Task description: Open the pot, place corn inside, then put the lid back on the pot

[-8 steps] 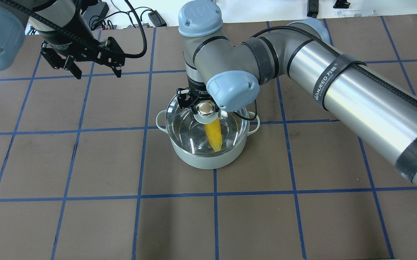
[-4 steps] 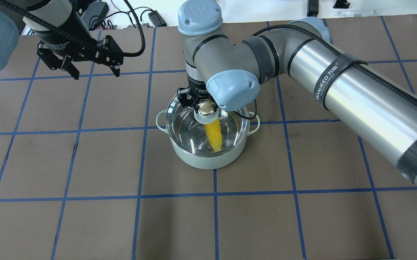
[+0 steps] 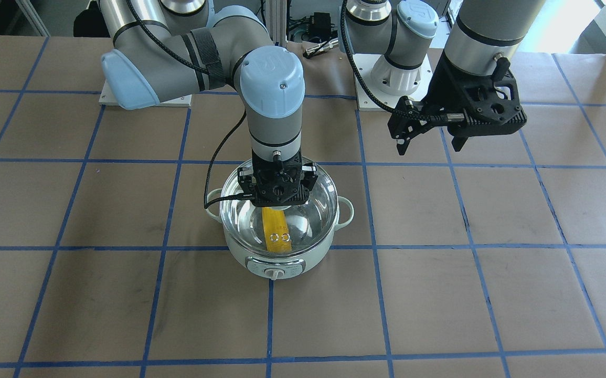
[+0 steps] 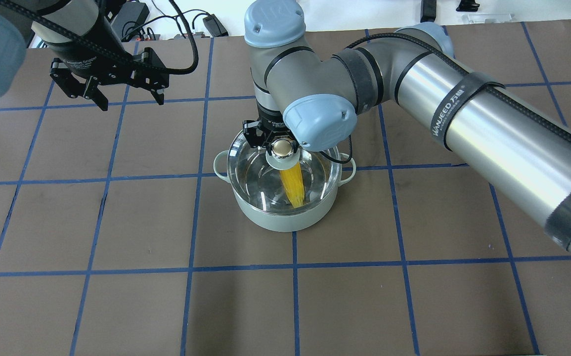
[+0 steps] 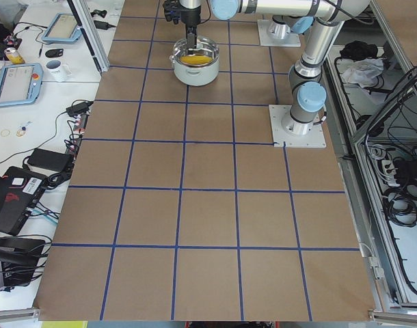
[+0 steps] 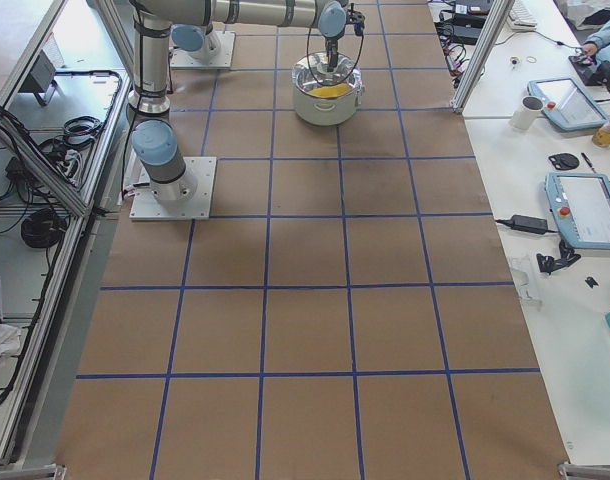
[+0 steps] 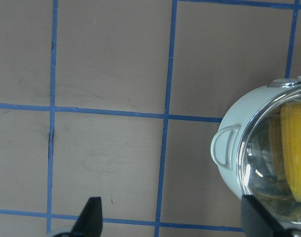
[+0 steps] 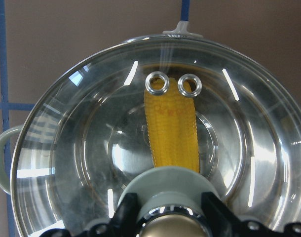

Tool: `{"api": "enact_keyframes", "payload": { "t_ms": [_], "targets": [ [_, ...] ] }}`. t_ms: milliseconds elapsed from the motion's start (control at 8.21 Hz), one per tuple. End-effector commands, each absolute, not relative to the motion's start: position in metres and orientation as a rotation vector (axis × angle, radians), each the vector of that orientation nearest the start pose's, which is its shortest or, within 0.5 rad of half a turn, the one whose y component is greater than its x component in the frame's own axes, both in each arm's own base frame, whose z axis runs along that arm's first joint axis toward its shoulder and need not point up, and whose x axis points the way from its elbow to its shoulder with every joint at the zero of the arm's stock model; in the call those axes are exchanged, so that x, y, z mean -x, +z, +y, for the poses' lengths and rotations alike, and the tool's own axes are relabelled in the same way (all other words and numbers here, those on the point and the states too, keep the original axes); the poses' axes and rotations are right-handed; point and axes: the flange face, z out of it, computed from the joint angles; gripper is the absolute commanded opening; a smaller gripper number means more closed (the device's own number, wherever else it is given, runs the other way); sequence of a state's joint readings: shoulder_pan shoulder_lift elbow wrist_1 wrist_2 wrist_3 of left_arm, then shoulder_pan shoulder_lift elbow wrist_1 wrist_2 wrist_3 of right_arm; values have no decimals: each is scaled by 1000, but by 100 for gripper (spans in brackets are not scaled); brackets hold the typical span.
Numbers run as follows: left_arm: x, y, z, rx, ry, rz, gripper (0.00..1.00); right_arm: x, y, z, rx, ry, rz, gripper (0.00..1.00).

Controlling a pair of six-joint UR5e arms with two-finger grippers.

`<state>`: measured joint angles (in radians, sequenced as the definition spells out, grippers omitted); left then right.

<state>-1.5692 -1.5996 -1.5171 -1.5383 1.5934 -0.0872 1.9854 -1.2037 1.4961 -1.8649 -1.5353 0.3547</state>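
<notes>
Brown gridded table (image 4: pixel 117 222) is carrying the pot (image 4: pixel 275 223), corn cob (image 4: pixel 294 188) lying inside under the glass lid (image 4: pixel 254 178); my right gripper (image 8: pixel 169 213) is clamping its knob (image 4: pixel 282 147), left gripper (image 4: pixel 132 103) hovering, jaws apart

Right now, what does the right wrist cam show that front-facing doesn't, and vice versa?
Right wrist only: the knob of the lid, close up, flanked by the fingers of the right gripper. Front-facing only: the dial panel on the pot, plus the left gripper open, off to the side of the pot. Both: lid seated on the pot, corn under the glass, two vent rings.
</notes>
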Motion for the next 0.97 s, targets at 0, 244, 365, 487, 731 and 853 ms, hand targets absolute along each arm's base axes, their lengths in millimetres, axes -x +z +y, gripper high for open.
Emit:
{"api": "enact_keyframes", "payload": {
  "t_ms": [0, 244, 365, 487, 731, 853],
  "targets": [
    [131, 501, -511, 147, -83, 3122, 100, -377, 347, -519, 88, 40, 3106, 22],
    [131, 498, -513, 144, -75, 3124, 100, -377, 346, -520, 86, 37, 3107, 44],
    [131, 498, -513, 144, -73, 3126, 100, -376, 346, -521, 86, 34, 3111, 58],
    [131, 498, -513, 144, -73, 3127, 100, -377, 347, -522, 86, 25, 3109, 74],
    [131, 498, -513, 144, -73, 3126, 100, -377, 349, -523, 88, 15, 3108, 83],
    [131, 498, -513, 140, -73, 3126, 100, -377, 358, -525, 91, -9, 3102, 87]
  ]
}}
